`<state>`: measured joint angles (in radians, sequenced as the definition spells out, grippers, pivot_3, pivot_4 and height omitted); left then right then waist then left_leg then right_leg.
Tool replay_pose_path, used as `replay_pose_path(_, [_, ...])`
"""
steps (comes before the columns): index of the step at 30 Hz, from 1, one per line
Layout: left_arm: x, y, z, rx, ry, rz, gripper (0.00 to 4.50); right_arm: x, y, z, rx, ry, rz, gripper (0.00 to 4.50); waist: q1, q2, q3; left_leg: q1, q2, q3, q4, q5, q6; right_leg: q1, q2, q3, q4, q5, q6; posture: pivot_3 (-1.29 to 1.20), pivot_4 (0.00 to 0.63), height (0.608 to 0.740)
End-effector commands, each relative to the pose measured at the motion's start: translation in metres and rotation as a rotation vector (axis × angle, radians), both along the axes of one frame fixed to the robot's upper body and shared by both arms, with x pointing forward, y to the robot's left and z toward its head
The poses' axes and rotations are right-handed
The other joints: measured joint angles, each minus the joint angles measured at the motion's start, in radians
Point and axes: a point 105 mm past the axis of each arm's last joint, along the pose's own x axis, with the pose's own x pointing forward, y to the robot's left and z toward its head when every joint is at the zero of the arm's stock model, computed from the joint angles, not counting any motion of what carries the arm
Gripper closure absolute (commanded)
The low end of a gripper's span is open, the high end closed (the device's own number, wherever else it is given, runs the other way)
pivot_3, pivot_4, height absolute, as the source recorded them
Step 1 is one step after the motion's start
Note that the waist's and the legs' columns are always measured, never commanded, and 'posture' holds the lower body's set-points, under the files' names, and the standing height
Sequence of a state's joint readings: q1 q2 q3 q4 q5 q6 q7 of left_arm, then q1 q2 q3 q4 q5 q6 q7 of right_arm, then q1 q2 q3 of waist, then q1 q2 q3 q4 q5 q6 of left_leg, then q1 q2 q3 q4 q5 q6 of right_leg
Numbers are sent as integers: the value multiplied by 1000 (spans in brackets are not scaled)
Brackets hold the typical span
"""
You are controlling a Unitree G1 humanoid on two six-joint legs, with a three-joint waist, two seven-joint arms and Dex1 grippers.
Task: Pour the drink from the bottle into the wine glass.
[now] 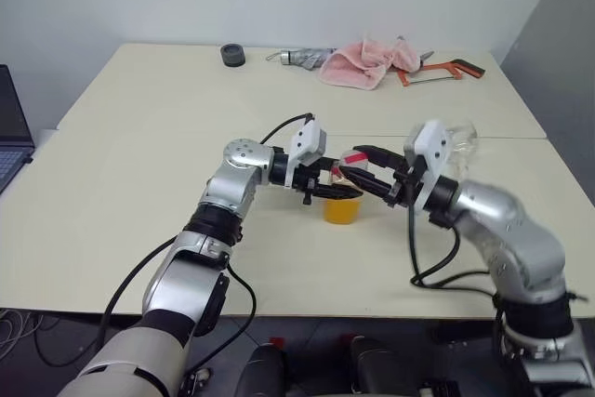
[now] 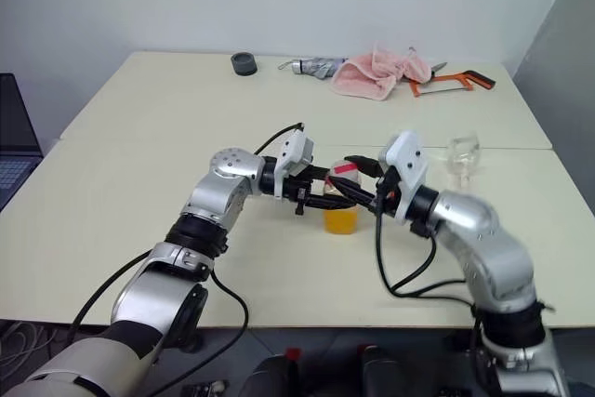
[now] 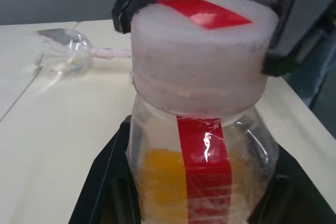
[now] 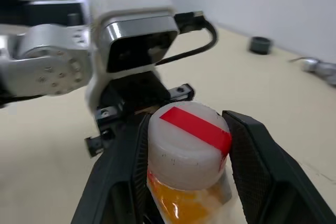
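Gripping bottle [image 2: 340, 207] mid-table, 2 grippers, wine glass [image 2: 462, 155] nearby right

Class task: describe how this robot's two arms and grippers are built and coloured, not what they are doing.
Both arms have silver-grey metal shells with black joints and loose black cables. Each wrist carries a white camera block. The left gripper and right gripper each have two black fingers; the pads are finely ribbed.

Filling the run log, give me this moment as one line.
stage: uncapping | left gripper: shut on bottle body | right gripper: fingers flank cap | wine glass: empty, on its side | drink: unpoured
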<state>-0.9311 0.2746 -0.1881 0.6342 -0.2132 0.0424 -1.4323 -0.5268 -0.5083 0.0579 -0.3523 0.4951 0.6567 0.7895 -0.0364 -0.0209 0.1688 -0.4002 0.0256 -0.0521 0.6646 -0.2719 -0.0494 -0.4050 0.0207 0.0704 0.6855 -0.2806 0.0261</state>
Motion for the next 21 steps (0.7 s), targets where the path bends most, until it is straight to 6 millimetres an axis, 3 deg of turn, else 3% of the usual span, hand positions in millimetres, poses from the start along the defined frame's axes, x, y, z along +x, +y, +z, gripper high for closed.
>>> replay_pose_path(1, [-2,-9,31,-62,-97,-35,2619,-22,16,-1,-10,62,232,2672,2,0,0,0,0,0,0,0,0,0,0,0,0,0,0,0,150,740])
replay_pose_path(4, [-2,-8,31,-76,-102,-16,2628,-23,12,-2,-9,54,207,2672,4,0,0,-1,0,-1,0,0,0,0,-1,-1,0,-1,-1,0,150,740])
replay_pose_path(8, [-2,-9,28,-87,-88,0,2630,-26,4,2,53,31,128,1288,5,0,0,-2,-1,-1,-1,0,0,0,-3,-1,-1,-1,-1,0,150,740])
replay_pose_path(21, [3,-11,29,-101,-67,21,2634,-37,-7,18,72,-182,-212,1282,2,0,0,-1,-1,0,0,0,0,0,-2,0,1,-1,-1,0,150,740])
